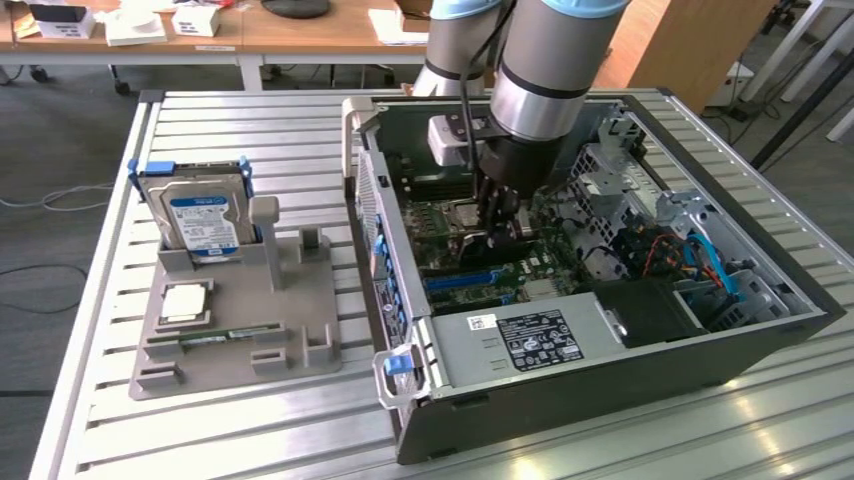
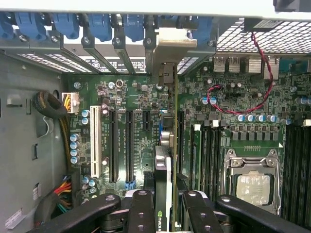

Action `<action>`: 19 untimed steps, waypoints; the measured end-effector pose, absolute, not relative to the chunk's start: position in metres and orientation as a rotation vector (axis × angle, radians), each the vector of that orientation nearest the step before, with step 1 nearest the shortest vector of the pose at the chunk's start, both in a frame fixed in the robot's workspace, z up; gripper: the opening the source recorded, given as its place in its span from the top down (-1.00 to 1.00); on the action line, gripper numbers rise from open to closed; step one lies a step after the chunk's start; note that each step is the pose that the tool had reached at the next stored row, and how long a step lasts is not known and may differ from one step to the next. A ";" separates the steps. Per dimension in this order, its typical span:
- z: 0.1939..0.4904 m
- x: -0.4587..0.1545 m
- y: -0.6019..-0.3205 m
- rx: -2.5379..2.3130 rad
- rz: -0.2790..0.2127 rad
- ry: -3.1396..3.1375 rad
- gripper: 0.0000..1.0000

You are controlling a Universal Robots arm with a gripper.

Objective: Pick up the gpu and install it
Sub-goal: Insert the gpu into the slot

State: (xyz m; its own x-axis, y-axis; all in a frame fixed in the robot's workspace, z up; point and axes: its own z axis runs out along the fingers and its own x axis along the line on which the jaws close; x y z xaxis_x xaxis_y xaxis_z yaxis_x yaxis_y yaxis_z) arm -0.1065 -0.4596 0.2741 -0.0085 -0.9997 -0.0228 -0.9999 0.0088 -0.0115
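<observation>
In the wrist view the gpu point(image 2: 164, 167) appears edge-on as a thin dark card with a green logo. Its silvery bracket point(image 2: 172, 43) sits against the rear slot openings of the case. My gripper point(image 2: 165, 196) is shut on the card, one black finger point(image 2: 141, 206) on each side. The card stands upright over the green motherboard point(image 2: 141, 92), in line with a slot beside the two long black slots point(image 2: 120, 145). I cannot tell whether its edge is seated. In the exterior view my gripper point(image 1: 501, 222) reaches down into the open computer case point(image 1: 601, 400).
A processor socket point(image 2: 252, 187) and a red cable point(image 2: 262, 73) lie beside the card. The power supply point(image 1: 527, 340) fills the case's near end. Outside the case, a grey fixture point(image 1: 234, 320) holds a hard drive point(image 1: 200, 215), a processor point(image 1: 183, 302) and a memory stick point(image 1: 220, 340).
</observation>
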 end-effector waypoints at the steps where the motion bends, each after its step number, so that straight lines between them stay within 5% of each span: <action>1: 0.274 -0.107 -0.460 -2.194 0.012 2.214 0.46; 19: 0.273 -0.109 -0.460 -2.195 0.012 2.214 0.46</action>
